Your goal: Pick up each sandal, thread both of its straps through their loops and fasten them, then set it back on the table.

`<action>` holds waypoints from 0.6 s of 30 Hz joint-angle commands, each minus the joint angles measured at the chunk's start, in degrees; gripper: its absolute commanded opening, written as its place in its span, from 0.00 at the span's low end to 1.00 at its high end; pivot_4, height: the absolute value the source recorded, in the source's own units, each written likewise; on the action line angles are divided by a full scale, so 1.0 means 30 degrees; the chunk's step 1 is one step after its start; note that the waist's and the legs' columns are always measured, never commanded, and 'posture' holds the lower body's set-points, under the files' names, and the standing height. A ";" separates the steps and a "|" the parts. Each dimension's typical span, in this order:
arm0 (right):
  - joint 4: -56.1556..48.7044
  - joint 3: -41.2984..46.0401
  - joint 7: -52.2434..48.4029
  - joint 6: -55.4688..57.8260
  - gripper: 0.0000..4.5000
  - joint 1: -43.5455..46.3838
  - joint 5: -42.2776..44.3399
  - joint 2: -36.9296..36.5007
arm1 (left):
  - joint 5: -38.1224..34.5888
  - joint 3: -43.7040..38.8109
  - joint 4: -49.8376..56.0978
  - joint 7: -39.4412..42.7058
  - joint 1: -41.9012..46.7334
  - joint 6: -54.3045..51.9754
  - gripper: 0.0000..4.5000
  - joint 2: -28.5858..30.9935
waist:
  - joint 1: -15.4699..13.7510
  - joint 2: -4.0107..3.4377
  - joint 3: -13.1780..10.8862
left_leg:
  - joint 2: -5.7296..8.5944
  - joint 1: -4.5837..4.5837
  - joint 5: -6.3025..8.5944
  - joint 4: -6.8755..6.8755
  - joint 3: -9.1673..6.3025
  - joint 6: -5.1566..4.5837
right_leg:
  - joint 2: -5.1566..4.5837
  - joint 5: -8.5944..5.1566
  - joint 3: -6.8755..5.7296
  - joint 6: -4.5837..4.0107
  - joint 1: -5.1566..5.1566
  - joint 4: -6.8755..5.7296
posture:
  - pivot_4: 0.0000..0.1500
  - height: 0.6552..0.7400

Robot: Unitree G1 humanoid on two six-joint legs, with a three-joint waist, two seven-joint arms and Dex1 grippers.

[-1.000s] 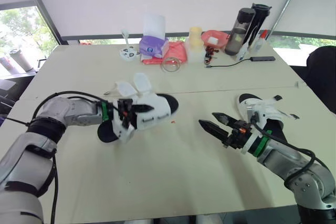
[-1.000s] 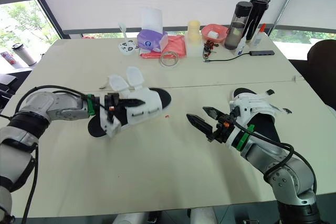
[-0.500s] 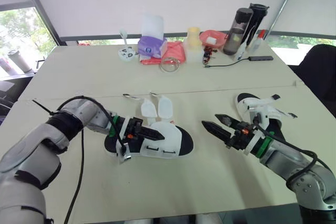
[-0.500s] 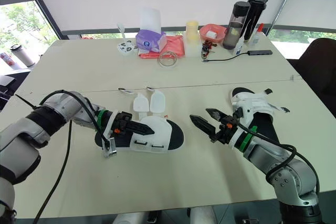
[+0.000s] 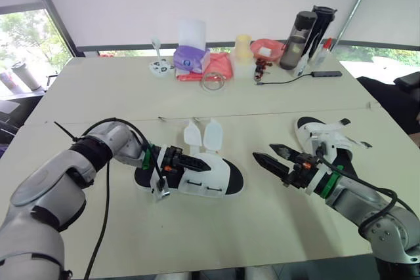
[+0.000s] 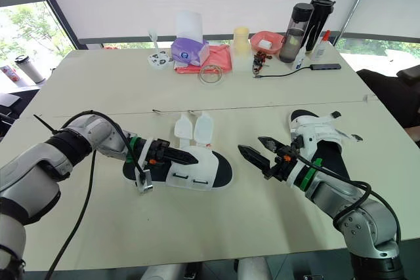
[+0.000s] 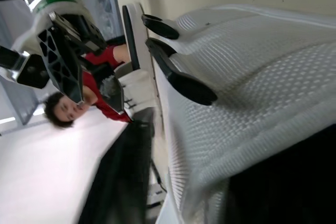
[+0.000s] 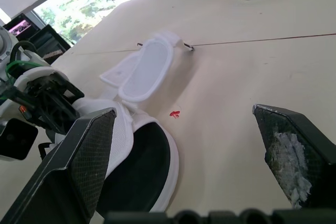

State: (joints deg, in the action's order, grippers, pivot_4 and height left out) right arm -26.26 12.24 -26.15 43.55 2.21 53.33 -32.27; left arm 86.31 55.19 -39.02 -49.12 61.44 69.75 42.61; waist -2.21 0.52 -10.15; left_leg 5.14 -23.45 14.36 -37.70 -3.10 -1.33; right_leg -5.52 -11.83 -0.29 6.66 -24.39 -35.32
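One sandal (image 5: 203,176), white mesh upper on a black sole, lies flat on the table (image 5: 216,227) left of centre. Its two strap flaps (image 5: 203,134) stand loose toward the far side. My left gripper (image 5: 172,170) is at its heel end, open, with one black finger on each side of the white upper (image 7: 252,77). The second sandal (image 5: 326,137) lies at the right, beside my right forearm. My right gripper (image 5: 264,152) hovers open and holding nothing between the two sandals, pointing at the first sandal (image 8: 142,177).
Along the far edge stand a purple tissue box (image 5: 191,57), a red cloth (image 5: 220,65), a tape ring (image 5: 214,80), a pale cup (image 5: 244,49), a red bowl (image 5: 266,47) and two dark bottles (image 5: 298,39). A cable and hub (image 5: 327,73) lie nearby. A dark chair (image 5: 401,100) stands right.
My left arm has brought the raised sandal down and rightward onto the table, and its fingers have spread apart. The right arm has held still.
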 commanded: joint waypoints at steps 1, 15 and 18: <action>-0.0186 0.0225 -0.0646 0.0282 1.00 0.0404 0.0184 -0.0573 | -0.1284 -0.0329 -0.0305 0.0856 -0.0217 0.0437 0.85 0.0229 | -0.0010 0.0002 0.0004 | 0.0000 0.0000 0.0001 -0.0005 -0.0001 -0.0001 | -0.0002 0.0000 0.0000 0.0000 0.0004 0.0000 | 1.00 1.00; 0.1071 0.0278 -0.1975 0.1145 1.00 0.1296 0.0097 -0.1184 | -0.9099 -0.4432 -0.0150 0.5813 -0.4382 0.2190 0.99 0.4775 | 0.0500 0.0005 0.0014 | -0.0021 0.0003 0.0006 -0.0066 -0.0008 -0.0001 | -0.0012 0.0002 0.0005 -0.0006 -0.0007 -0.0066 | 1.00 1.00; 0.1535 0.0593 -0.1967 0.1739 1.00 0.1785 0.0640 -0.1156 | -1.8132 -0.3687 -0.1282 1.2327 -0.5325 0.1474 0.99 0.4900 | 0.0426 0.0006 0.0014 | -0.0014 0.0002 0.0006 -0.0086 -0.0012 0.0000 | -0.0019 0.0003 -0.0002 -0.0008 0.0009 -0.0062 | 1.00 1.00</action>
State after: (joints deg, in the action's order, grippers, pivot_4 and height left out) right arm -21.35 11.83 -31.70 48.33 6.33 53.33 -35.27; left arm 47.84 44.03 -42.58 -22.15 46.05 75.60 56.74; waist -0.94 0.53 -10.11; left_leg 5.10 -23.45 14.38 -37.99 -3.14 -1.33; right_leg -5.63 -11.82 -0.30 6.64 -24.37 -35.51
